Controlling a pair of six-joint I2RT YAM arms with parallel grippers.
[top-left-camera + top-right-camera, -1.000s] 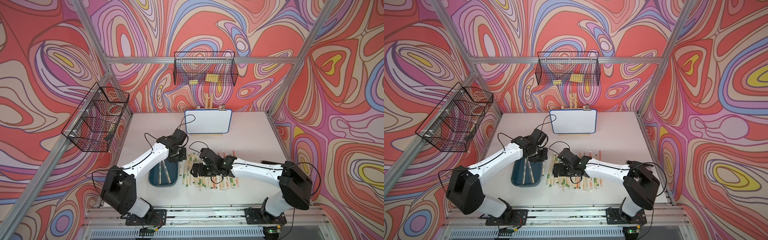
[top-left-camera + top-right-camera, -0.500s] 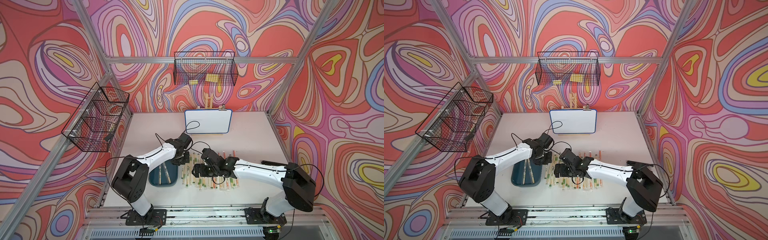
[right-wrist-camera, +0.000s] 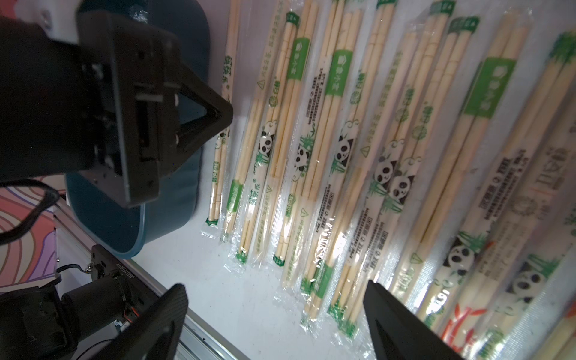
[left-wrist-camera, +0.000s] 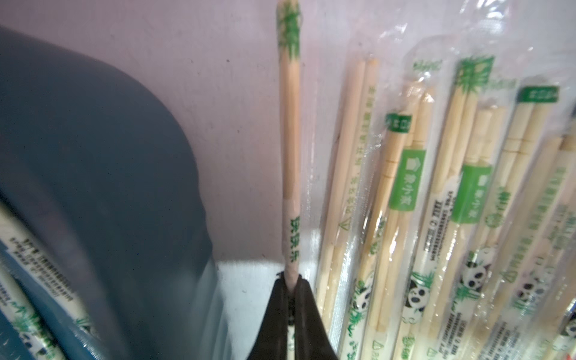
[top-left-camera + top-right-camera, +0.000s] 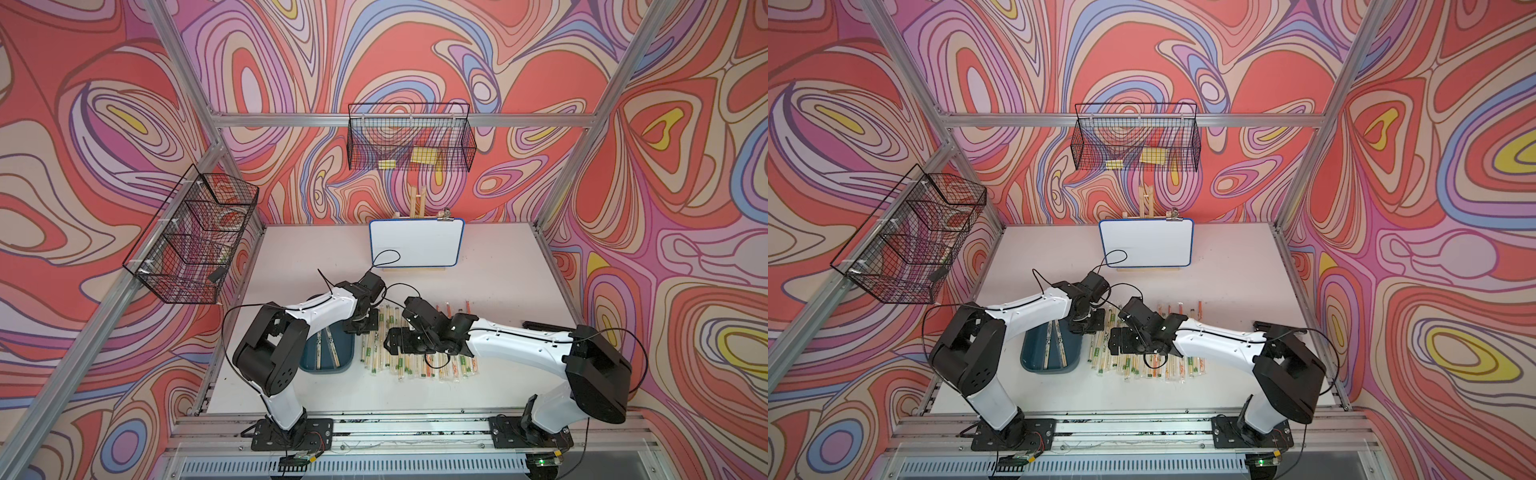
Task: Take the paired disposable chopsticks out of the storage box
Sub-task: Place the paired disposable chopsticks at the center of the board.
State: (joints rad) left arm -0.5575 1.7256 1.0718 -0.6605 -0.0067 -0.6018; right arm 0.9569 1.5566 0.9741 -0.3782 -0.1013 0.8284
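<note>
Your left gripper [image 4: 291,282] is closed around the middle of a single sleeved pair [image 4: 290,124] with green print. This pair points out over the white table [image 5: 478,270], in the gap between the storage box [image 4: 93,156] and the row of paired disposable chopsticks [image 5: 415,365] that lies outside the box. I cannot tell if it touches the table. The box sits at the near left of the table, and in a top view you see a few more pairs [image 5: 331,353] inside it. The row lies just to the right of the box, the pairs side by side and some sleeves overlapping. Your right gripper [image 3: 276,285] has its jaws wide apart and holds nothing. It hangs above the row, near the left gripper, and I see it touching no sleeve.
</note>
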